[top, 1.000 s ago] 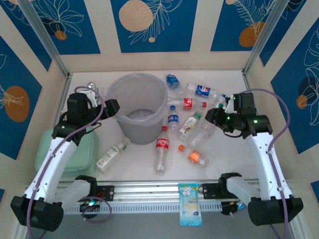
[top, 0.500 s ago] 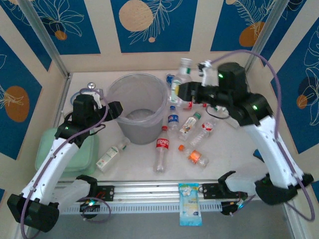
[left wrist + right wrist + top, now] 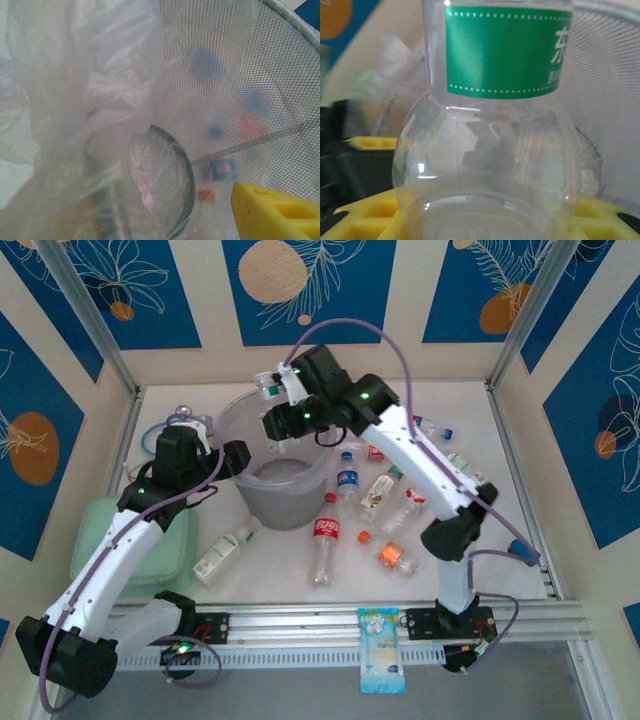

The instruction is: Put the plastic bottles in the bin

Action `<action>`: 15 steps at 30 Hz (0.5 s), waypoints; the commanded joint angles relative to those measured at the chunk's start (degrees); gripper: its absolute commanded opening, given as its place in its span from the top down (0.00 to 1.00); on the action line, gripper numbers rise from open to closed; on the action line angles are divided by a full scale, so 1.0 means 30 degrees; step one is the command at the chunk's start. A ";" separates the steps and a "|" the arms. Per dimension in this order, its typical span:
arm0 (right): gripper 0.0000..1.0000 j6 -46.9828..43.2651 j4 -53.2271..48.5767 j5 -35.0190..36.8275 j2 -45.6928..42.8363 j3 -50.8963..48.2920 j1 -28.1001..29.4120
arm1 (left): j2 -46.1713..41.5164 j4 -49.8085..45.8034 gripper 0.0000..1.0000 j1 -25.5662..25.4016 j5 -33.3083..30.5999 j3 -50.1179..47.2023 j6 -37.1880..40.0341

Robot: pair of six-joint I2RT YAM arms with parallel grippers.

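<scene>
The bin (image 3: 236, 485) is a tall translucent bucket with a mesh wall (image 3: 260, 75) and a crumpled clear liner (image 3: 85, 90). My right gripper (image 3: 276, 412) hangs over the bin's far rim, shut on a clear bottle with a green label (image 3: 490, 150), which stands upright above the opening (image 3: 267, 390). My left gripper (image 3: 236, 456) sits at the bin's left rim. One of its yellow fingers (image 3: 275, 210) stands apart from the liner, which hides the other. Several bottles lie on the table right of the bin, among them a red-labelled one (image 3: 325, 530) and an orange one (image 3: 395, 555). A white-labelled bottle (image 3: 225, 550) lies to the left.
A pale green pad (image 3: 120, 540) lies under the left arm. A blue-and-white packet (image 3: 381, 648) rests on the front rail (image 3: 300, 625). More bottles lie near the right wall (image 3: 455, 462). The booth's walls close in the table on three sides.
My right arm has swung left from above the scattered bottles to over the bin, carrying the green-labelled bottle. The left gripper stayed at the bin's rim and its jaws narrowed a little.
</scene>
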 commanded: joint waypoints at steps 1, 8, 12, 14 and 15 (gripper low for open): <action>0.94 -0.1091 -0.3109 0.0757 0.2028 0.1835 0.0295 | 0.0399 -0.0496 0.30 -0.0305 -0.0378 0.0556 0.0668; 0.87 -0.1002 -0.3376 0.0406 0.4231 0.1209 0.0257 | 0.0527 -0.0526 0.30 -0.0292 -0.0466 0.0851 0.1011; 0.79 -0.1135 -0.3113 0.0146 0.5019 0.0563 0.0136 | 0.0424 -0.0416 0.30 -0.0288 -0.0539 0.0911 0.0988; 0.72 -0.1030 -0.2799 -0.0032 0.5281 0.0097 0.0106 | 0.0445 -0.0460 0.30 -0.0314 -0.0725 0.0941 0.1034; 0.69 -0.0944 -0.2576 -0.0094 0.5342 -0.0140 0.0106 | 0.0452 -0.0438 0.30 -0.0303 -0.0758 0.0919 0.1037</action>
